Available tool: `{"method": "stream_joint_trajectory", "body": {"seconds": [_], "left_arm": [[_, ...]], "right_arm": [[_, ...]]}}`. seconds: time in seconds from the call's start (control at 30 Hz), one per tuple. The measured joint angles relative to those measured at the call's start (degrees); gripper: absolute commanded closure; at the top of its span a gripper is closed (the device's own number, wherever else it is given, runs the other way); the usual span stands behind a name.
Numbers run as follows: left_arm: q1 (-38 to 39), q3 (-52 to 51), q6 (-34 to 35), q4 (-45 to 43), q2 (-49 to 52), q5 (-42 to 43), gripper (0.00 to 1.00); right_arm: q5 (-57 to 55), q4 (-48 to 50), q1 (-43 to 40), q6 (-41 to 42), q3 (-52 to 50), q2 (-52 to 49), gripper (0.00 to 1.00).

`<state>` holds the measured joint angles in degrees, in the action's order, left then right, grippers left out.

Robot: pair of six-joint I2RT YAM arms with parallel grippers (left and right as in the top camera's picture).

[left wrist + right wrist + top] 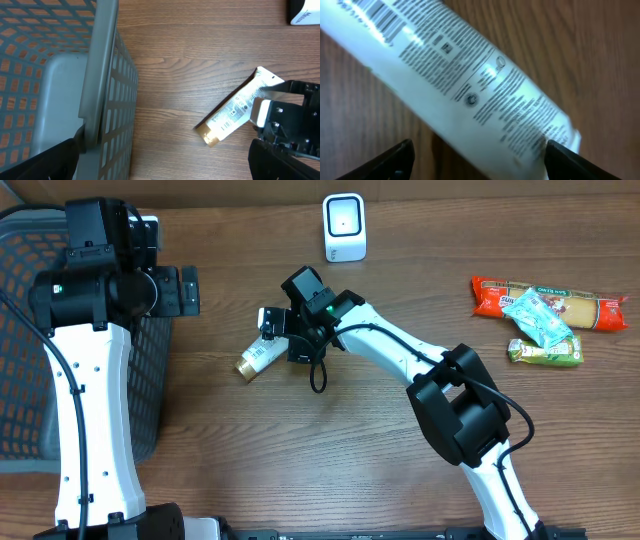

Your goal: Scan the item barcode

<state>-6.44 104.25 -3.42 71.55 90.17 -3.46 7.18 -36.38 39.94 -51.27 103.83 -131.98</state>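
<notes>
The item is a white tube (256, 358) with a gold cap, lying slanted on the wooden table left of centre. Its printed side faces up, and a barcode (380, 15) shows near one end in the right wrist view. My right gripper (276, 330) is low over the tube's flat crimped end (262, 80), open. The tube (470, 85) lies between its two fingers (390, 160), and one finger is right at the tube's edge. The white scanner (345, 227) stands upright at the back centre. My left gripper (165, 167) hangs open over the basket's rim, holding nothing.
A grey mesh basket (20, 330) fills the left side, its rim (100, 75) under my left gripper. At the right lie a red packet (590, 310), a teal pouch (540, 320) and a green bar (545, 352). Bare wood lies between the tube and these.
</notes>
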Motion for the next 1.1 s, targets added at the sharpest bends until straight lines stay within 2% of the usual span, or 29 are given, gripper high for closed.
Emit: {"method": "stream_joint_trajectory", "body": {"seconds": [0.2, 0.63, 0.67, 0.7, 0.77, 0.87, 1.1], "left_arm": [[0.0, 0.0, 0.0, 0.0, 0.0, 0.0, 0.00], [0.0, 0.0, 0.0, 0.0, 0.0, 0.0, 0.00], [0.0, 0.0, 0.0, 0.0, 0.0, 0.0, 0.01], [0.0, 0.0, 0.0, 0.0, 0.0, 0.0, 0.01], [0.0, 0.0, 0.0, 0.0, 0.0, 0.0, 0.00], [0.0, 0.0, 0.0, 0.0, 0.0, 0.0, 0.00], [0.0, 0.0, 0.0, 0.0, 0.0, 0.0, 0.00]], "right_arm": [[0.5, 2.7, 0.0, -5.4, 0.0, 0.0, 0.29], [6.8, 4.2, 0.0, -7.5, 0.0, -2.3, 0.25], [6.9, 4.2, 0.0, -7.6, 0.0, -2.3, 0.27], [7.0, 4.1, 0.0, -7.7, 0.0, -2.3, 0.36], [7.0, 4.0, -0.1, -7.8, 0.1, -2.3, 0.43], [7.0, 2.1, -0.2, -8.2, 0.6, -2.3, 0.47], [6.8, -8.7, -0.2, -5.9, 2.4, -2.2, 0.46]]}}
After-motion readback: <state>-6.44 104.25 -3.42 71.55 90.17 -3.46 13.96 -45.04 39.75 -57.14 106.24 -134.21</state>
